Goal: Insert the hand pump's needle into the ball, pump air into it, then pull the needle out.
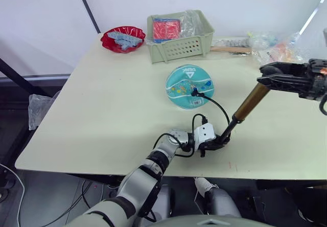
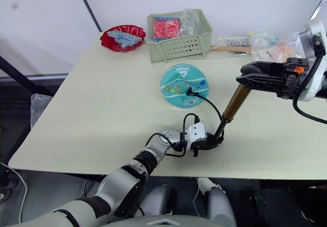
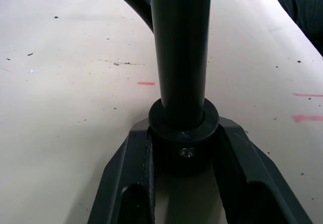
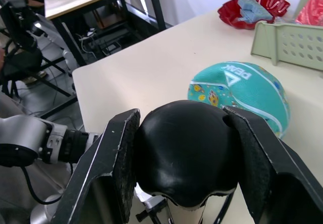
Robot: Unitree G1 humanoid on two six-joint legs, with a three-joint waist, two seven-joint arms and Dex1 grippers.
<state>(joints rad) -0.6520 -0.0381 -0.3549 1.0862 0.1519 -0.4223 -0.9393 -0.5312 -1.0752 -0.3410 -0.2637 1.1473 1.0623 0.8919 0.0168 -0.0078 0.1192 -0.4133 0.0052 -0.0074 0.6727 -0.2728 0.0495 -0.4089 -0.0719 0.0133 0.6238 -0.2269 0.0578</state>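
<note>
Near table edge: left gripper lies low on the table, fingers clamped on the black base cap of the hand pump. Pump barrel tilts up to the right; right gripper, raised, is closed around its black handle. Mid-table: flattened teal ball, hose fitting seated in its top. Far edge: green basket holding red and clear packets; red bowl with bluish contents.

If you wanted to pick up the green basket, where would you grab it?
Probably the green basket by its near rim, coming straight down from above. It stands upright with an open top and thin slotted walls, so a finger could likely slip inside the rim, beside the red packet.
</note>
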